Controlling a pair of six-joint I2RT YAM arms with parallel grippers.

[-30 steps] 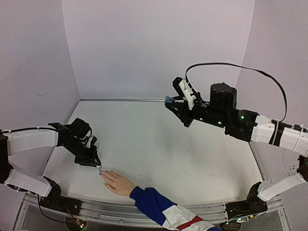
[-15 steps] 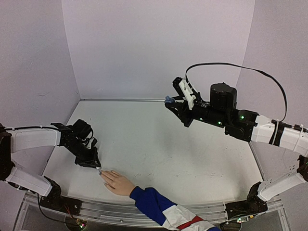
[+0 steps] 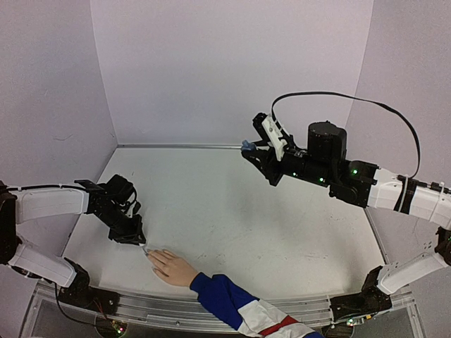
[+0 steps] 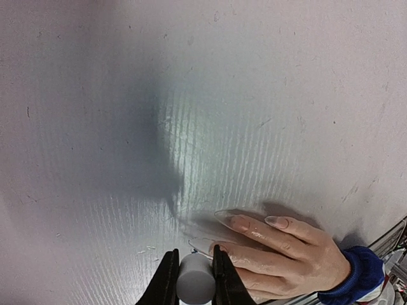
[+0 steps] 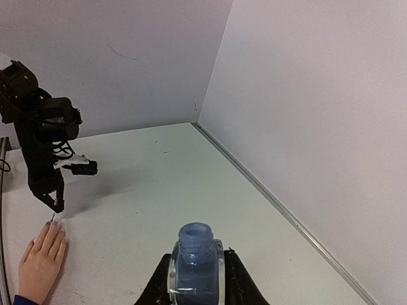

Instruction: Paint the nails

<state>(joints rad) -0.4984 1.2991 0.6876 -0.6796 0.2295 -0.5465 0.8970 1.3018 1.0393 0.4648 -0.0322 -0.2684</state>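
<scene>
Nails [image 4: 276, 222] lie by cap [image 4: 194, 284] in left hand [image 4: 193, 265]; right hand [image 5: 195, 283] grips bottle [image 5: 194, 244].

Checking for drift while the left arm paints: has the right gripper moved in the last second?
No. The right gripper, shut on the open blue bottle, sits at the same spot against the table's back edge in the top view.

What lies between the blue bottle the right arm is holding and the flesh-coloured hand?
Nothing: the top external view shows only bare table between the blue bottle and the hand.
</scene>
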